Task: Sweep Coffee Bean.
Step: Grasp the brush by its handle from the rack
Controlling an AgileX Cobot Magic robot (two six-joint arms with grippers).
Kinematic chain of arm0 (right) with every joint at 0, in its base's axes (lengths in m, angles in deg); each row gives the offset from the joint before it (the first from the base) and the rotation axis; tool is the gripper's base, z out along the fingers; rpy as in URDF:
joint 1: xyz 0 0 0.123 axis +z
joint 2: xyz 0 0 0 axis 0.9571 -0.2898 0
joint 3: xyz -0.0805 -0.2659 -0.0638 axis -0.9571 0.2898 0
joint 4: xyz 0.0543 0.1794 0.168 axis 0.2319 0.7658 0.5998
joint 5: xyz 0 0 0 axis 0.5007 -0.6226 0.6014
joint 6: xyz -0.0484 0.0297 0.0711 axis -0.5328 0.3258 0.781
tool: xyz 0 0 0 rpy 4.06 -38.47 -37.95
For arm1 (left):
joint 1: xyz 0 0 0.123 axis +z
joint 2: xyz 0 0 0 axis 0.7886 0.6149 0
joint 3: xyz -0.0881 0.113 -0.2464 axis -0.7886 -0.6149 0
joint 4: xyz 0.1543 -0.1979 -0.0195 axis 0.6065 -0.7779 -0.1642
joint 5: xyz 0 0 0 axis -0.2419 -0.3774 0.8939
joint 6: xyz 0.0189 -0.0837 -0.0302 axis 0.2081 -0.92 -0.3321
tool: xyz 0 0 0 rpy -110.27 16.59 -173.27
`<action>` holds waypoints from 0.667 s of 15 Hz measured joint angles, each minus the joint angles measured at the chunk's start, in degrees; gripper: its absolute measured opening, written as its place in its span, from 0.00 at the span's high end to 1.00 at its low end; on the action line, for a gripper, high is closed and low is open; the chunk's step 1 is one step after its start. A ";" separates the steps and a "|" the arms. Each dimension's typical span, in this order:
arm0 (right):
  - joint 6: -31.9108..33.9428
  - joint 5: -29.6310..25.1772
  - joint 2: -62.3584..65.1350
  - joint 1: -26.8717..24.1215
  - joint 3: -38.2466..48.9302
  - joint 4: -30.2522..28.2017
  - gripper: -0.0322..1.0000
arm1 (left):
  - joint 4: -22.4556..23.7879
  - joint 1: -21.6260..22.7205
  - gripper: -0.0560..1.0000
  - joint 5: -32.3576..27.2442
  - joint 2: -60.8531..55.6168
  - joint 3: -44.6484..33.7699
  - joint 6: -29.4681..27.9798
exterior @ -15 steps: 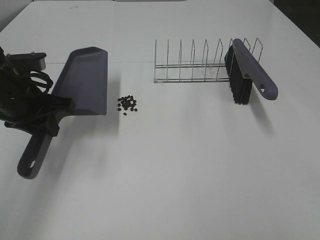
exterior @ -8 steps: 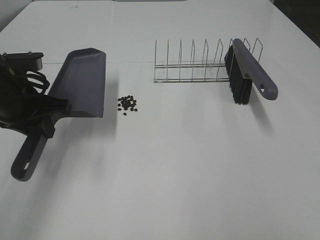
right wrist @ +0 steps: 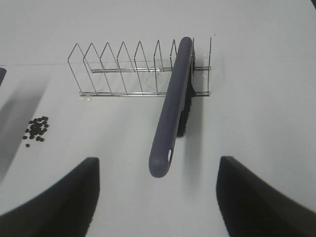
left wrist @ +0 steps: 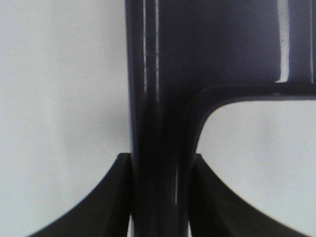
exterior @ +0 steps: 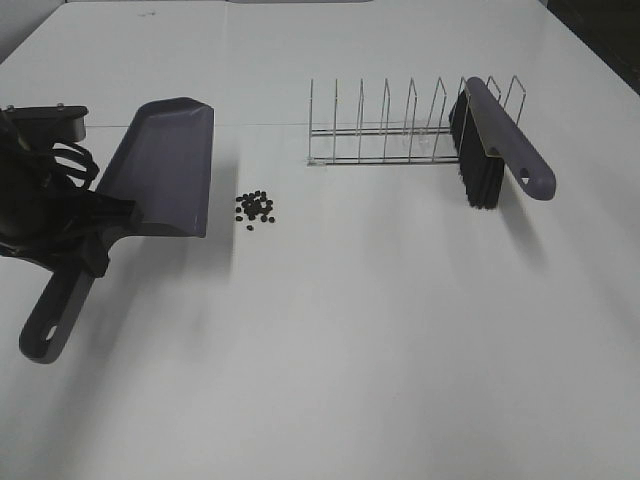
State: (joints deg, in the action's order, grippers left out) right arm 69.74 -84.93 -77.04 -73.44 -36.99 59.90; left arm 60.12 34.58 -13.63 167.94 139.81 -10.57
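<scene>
Only the exterior high view takes in the whole table (exterior: 350,360). The left gripper (exterior: 97,232) sits at the left edge of that frame, and the grey-purple dustpan (exterior: 165,170) slants from upper middle-left down to its handle end at lower left, casting a shadow on the white surface under it. The left wrist view adds what that view leaves unclear: the left gripper (left wrist: 160,165) is pinching the dustpan's (left wrist: 212,44) narrow handle, with a black finger (left wrist: 116,197) pressed flat against each side.

The right gripper (right wrist: 158,163) appears only in the right wrist view. Its two dark fingers (right wrist: 64,197) are spread wide with nothing between them, above the table and short of the brush (right wrist: 173,108).

The coffee beans (exterior: 255,209) lie left of centre in the exterior high view, just beside the dustpan's open edge but not touching it. They are tiny dark brown-black ovals in one tight cluster, with a few loose at its fringe; the right wrist view shows the coffee beans (right wrist: 37,128) the same way.

At upper right of the exterior high view the brush (exterior: 505,140) sits in the right end of a wire rack (exterior: 385,130), black bristles down, handle slanting out toward the right
</scene>
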 joint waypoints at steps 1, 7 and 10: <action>-1.20 -0.23 -2.92 0.00 -2.06 0.06 0.35 | 0.00 0.00 0.70 0.00 0.00 0.00 0.06; -4.13 -11.29 -34.32 0.00 -30.65 0.80 0.37 | 0.00 0.00 0.70 -0.17 0.00 0.00 0.11; -4.07 -17.53 -44.00 0.00 -40.05 2.18 0.39 | 0.00 0.00 0.70 -0.17 0.00 0.00 0.11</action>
State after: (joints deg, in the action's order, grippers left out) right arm 65.67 -102.46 -121.05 -73.44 -77.04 62.08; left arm 60.12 34.58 -13.80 167.94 139.81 -10.46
